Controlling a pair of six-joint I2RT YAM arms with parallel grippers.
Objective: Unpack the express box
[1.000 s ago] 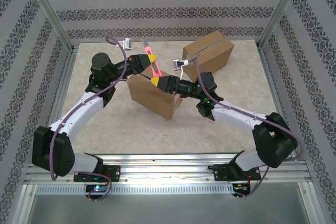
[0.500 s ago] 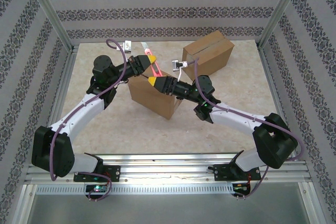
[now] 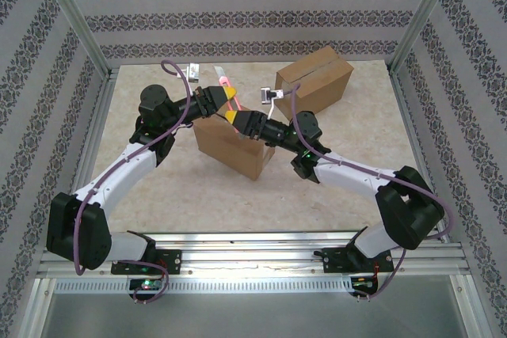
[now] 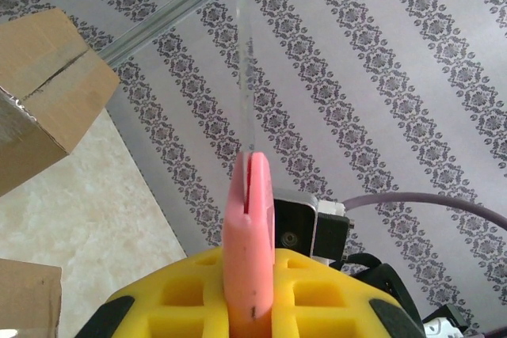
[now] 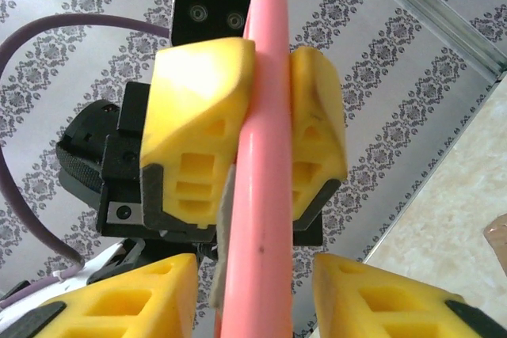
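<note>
The express box (image 3: pixel 230 146), brown cardboard, stands mid-table. Just above its far edge my left gripper (image 3: pixel 214 100) is shut on a pink utility knife (image 3: pixel 227 90) with its thin blade (image 4: pixel 242 53) out and pointing up and away. In the left wrist view the pink handle (image 4: pixel 249 219) sits pinched between the yellow fingers (image 4: pixel 333 290). My right gripper (image 3: pixel 237 119) meets it from the right. In the right wrist view its yellow fingers (image 5: pixel 119 306) straddle the knife handle (image 5: pixel 261 195), with a gap on each side.
A second, closed cardboard box (image 3: pixel 314 81) sits at the back right, and also shows in the left wrist view (image 4: pixel 43 93). Patterned walls and metal frame posts (image 3: pixel 75 17) enclose the table. The purple cable (image 3: pixel 178 77) loops above the left arm.
My right gripper has slid up and left along the knife handle and its jaws have narrowed around it. The left gripper has kept its hold and shifted slightly towards the front.
</note>
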